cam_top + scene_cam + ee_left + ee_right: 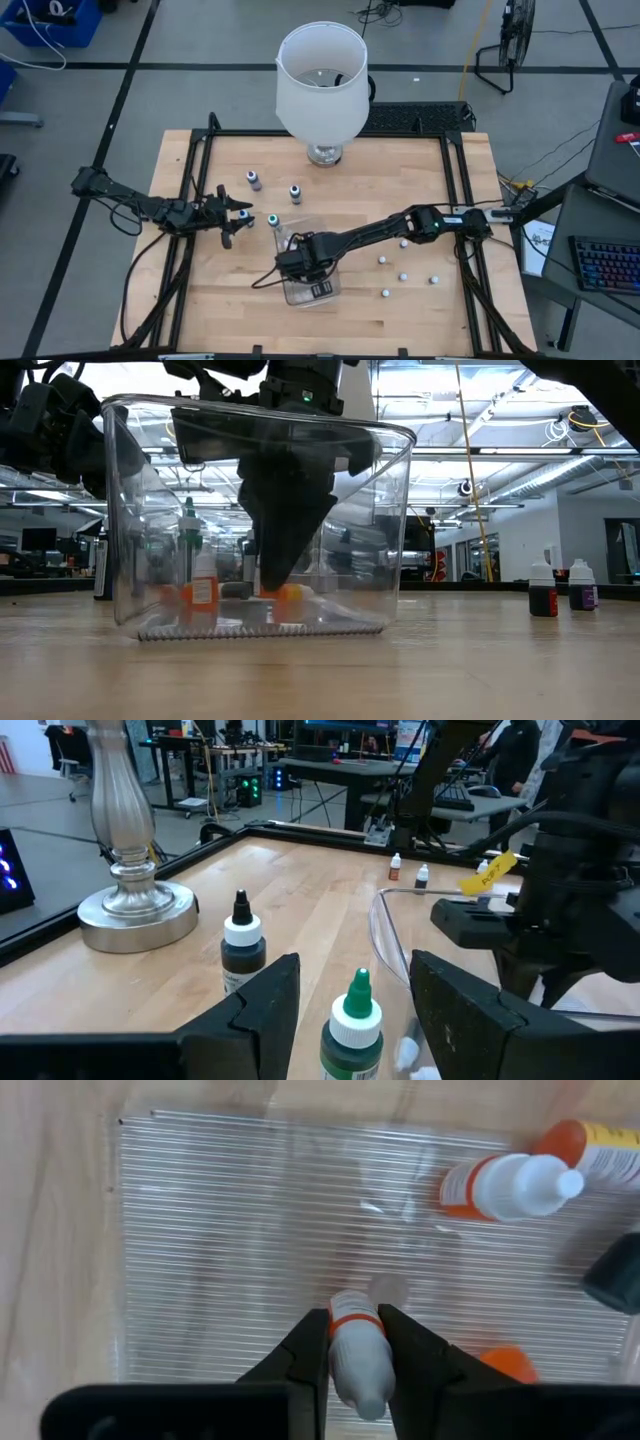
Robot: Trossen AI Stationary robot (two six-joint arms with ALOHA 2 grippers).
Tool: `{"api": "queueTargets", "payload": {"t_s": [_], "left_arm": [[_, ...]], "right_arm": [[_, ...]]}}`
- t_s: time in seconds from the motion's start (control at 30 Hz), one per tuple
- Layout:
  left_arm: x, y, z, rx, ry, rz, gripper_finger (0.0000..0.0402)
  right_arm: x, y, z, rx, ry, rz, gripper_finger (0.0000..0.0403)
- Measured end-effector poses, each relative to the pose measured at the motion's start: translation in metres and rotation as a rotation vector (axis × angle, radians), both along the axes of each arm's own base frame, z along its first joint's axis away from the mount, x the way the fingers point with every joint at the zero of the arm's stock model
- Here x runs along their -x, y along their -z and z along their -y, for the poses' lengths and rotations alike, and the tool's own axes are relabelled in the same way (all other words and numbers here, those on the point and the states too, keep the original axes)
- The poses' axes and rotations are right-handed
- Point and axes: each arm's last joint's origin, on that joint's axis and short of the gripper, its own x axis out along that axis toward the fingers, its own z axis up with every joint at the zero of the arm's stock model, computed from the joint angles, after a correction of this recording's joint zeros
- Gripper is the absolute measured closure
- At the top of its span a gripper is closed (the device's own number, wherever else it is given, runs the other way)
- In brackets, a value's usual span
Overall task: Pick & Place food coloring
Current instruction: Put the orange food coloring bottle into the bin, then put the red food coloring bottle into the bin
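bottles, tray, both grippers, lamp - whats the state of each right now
right gripper: down inside the tray, shut on a whitish bottle
whitish bottle: held, orange band
clear tray: open-topped, resting on the table
orange-capped bottle: lying on its side in the tray
left gripper: part open, short of the green-capped bottle
green-capped bottle: upright, capped
lamp: upright

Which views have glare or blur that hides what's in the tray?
Low view: bright ceiling lights behind, tray walls reflective, right gripper a dark silhouette. Right wrist view: ribbed tray floor smears the wood; held bottle is sharp. High view: even lighting, tray contents too small to tell.
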Motion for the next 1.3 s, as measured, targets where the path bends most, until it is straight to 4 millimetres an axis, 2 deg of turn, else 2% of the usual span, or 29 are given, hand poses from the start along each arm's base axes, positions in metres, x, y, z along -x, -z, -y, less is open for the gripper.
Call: {"api": "queueTargets", "payload": {"t_s": [0.23,0.43,0.57,0.7,0.87,0.97,1.03,1.1,1.3], "left_arm": [[0.0,0.0,0.0,0.0,0.0,0.0,0.0211],[0.0,0.0,0.0,0.0,0.0,0.0,0.021],[0.0,0.0,0.0,0.0,0.0,0.0,0.021],[0.0,0.0,0.0,0.0,0.0,0.0,0.021],[0.0,0.0,0.0,0.0,0.0,0.0,0.0211],[0.0,0.0,0.0,0.0,0.0,0.0,0.021],[0.0,0.0,0.0,0.0,0.0,0.0,0.021],[0.0,0.0,0.0,0.0,0.0,0.0,0.0211],[0.0,0.0,0.0,0.0,0.0,0.0,0.021]], "right_arm": [[0.0,0.0,0.0,0.0,0.001,0.001,0.0264],[0.001,-0.009,0.0,-0.001,0.002,0.019,0.0238],[0.007,-0.037,0.003,0.043,0.014,0.079,0.0241],[0.022,-0.08,0.01,0.107,0.059,0.15,0.0245],[0.062,-0.135,0.018,0.069,0.282,0.114,0.0244],[0.093,-0.151,0.014,0.077,0.394,0.055,0.0244],[0.112,-0.15,0.007,0.099,0.427,0.045,0.0244],[0.128,-0.142,0.001,0.109,0.447,0.042,0.0243],[0.17,-0.097,-0.006,0.078,0.478,0.057,0.0244]]}}
